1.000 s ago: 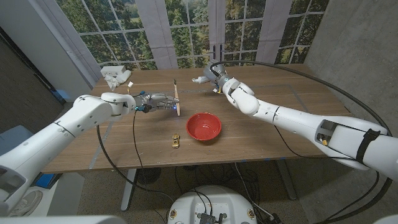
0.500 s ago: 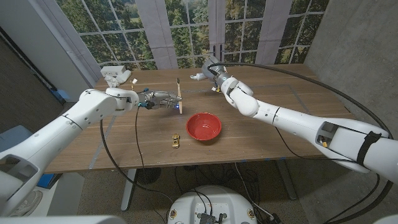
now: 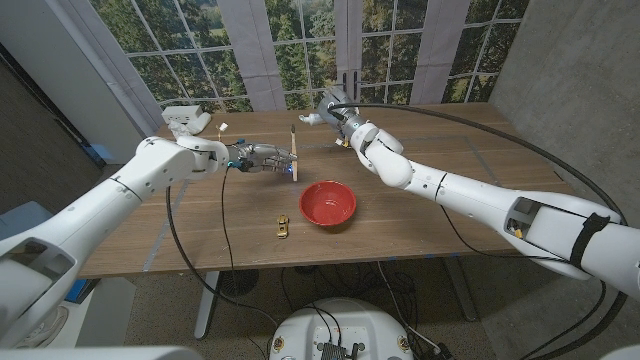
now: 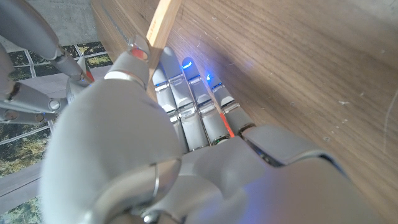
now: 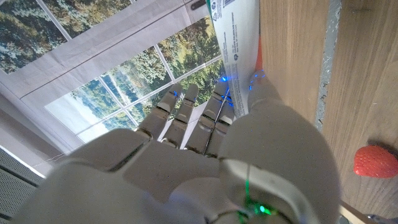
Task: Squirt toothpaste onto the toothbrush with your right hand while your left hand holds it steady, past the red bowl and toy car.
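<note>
- Toothbrush [image 3: 292,149] held upright by left hand [image 3: 262,158], past the red bowl [image 3: 328,202], above the table's [image 3: 420,215] far half.
- Left hand closed around the wooden handle [image 4: 160,26]; left wrist view shows fingers [image 4: 186,106] curled against the stick, blue lights at the tips.
- Toothpaste tube [image 3: 314,119] gripped in right hand [image 3: 334,113], raised over the far edge of the table, just right of the toothbrush, apart from it.
- Right wrist view shows tube's white printed face [image 5: 239,43] clamped between thumb and fingers [image 5: 186,112], plus a strawberry toy [image 5: 375,161] lying on the wood.
- Both arms stretched well forward from the bottom corners.
- Toy car [image 3: 283,227] just left of bowl, nearer the robot.
- White crumpled object [image 3: 187,119] at far left corner.
</note>
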Motion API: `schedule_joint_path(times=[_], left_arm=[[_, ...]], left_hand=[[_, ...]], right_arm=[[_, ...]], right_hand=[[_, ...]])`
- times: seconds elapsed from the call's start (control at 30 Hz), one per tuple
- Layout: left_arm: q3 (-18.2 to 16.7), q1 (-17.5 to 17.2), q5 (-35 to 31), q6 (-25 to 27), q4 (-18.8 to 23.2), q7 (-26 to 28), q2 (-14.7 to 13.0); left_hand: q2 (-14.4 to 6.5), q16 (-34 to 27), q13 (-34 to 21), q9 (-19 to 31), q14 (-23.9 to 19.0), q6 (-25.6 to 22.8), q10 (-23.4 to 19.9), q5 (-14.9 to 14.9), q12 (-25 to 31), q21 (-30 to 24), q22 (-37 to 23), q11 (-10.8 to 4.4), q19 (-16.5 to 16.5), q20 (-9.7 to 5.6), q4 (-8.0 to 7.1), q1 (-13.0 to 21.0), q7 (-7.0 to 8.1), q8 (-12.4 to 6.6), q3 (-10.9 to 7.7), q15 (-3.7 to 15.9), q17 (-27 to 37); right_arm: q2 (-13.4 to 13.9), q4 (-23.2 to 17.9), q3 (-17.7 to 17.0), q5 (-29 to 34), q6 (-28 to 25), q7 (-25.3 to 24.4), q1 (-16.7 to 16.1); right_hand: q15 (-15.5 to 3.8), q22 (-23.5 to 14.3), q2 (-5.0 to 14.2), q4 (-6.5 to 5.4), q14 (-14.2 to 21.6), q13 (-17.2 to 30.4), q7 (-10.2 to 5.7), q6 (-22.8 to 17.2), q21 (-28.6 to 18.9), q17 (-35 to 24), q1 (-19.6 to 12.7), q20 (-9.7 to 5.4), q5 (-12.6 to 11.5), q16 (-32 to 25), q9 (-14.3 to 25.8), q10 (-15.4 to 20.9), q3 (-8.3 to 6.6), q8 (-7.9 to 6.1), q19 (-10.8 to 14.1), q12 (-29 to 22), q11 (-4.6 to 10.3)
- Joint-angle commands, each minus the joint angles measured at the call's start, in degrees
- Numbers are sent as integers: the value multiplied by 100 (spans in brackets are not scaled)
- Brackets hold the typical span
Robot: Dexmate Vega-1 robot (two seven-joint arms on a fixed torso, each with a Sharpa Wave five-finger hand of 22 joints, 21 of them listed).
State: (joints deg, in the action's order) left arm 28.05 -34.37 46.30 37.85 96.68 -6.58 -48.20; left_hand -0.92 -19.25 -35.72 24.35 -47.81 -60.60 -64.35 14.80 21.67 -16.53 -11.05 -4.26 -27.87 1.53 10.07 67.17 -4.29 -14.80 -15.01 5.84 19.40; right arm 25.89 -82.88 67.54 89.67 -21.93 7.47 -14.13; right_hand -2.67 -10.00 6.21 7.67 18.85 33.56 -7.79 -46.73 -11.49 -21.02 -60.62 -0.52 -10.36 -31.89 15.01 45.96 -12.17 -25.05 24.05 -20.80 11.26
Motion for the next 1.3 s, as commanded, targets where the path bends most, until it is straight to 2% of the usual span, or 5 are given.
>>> schedule_joint_path(times=[0.03,0.8,1.03,1.3], left_arm=[[81,89,-78,1,-122,-151,109],[1,15,-29,-115,-165,-262,113],[-10,10,-10,-117,-172,-285,107],[-30,-18,12,-142,-163,-295,101]], left_hand=[[-610,21,-18,25,-64,-25,-398,28,10,-38,-19,-354,-48,-17,-18,659,-30,-26,-48,763,25],[-604,46,-37,34,-67,-39,-393,44,-1,-48,-20,-333,-53,-21,-19,649,-31,-6,-59,756,23],[-603,42,-36,48,-73,-36,-397,47,-6,-48,-20,-342,-49,-20,-17,652,-32,-5,-58,764,32],[-605,48,-44,49,-68,-34,-395,49,-8,-51,-20,-353,-49,-23,-16,655,-19,4,-60,767,35]], right_arm=[[-74,67,-18,122,96,-191,9],[8,-17,-3,251,274,-184,18],[-15,37,-10,281,250,-234,6],[-65,159,2,269,218,-400,15]], right_hand=[[-934,-20,33,8,52,24,-6,-22,-52,-20,-42,-3,10,28,27,50,5,-64,43,-37,33],[-947,-20,63,23,113,97,-37,-95,-52,-27,-35,-21,-3,39,30,113,-6,-136,56,-84,41],[-993,-21,270,20,300,176,-91,-196,-51,-73,-94,-120,-15,-23,31,381,-109,-219,58,-219,49],[-1005,-22,365,39,420,248,-116,-378,-65,-101,-162,-192,-21,-43,68,551,-196,-350,99,-316,57]])
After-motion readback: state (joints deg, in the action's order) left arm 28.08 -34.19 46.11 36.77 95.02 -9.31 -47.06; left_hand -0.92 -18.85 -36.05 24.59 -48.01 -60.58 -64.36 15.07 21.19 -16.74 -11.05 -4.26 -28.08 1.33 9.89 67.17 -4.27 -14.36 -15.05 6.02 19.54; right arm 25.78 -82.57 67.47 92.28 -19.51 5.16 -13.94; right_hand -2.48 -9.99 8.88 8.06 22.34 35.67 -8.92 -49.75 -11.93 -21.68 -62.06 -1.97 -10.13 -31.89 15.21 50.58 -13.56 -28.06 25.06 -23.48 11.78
